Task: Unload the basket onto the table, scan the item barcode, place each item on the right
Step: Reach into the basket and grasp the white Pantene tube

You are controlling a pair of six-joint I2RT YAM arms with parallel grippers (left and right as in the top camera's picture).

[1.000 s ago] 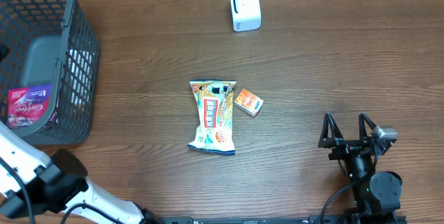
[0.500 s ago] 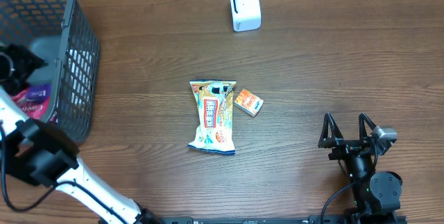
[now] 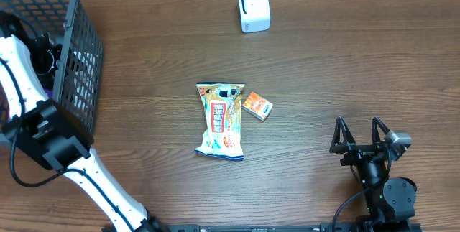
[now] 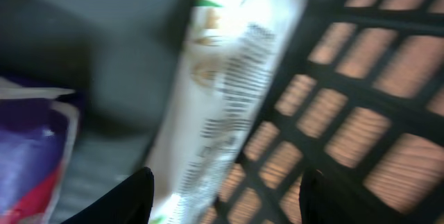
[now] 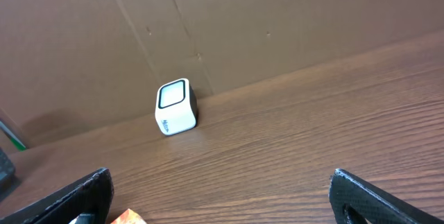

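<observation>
White packet (image 4: 229,92) with dark print (too blurred to read) sits between the 2 fingertips of the left pincer (image 4: 225,196), inside the grey mesh basket (image 3: 83,59). Left pincer jaws stand apart, 1 tip on either side of the packet's lower end. Mesh shows in the gap between the packet and the tip on the view's right, so there is no grip on it. Whether the other tip touches the packet: cannot tell. Purple packet (image 4: 28,154) lies just beside that other tip, on the basket floor. Left arm (image 3: 20,77) reaches in over the basket rim.

Right pincer (image 3: 359,135) is wide open, holding nothing, at the near edge of the wooden table (image 3: 345,59), well apart from the basket. White scanner (image 5: 175,106) stands upright ahead of the right pincer, at the table's far edge. Snack bag (image 3: 221,121) lies flat ahead and to the left of the right pincer. 1 small orange box (image 3: 256,106) is just beside the bag's upper right corner; touching or not, cannot tell.
</observation>
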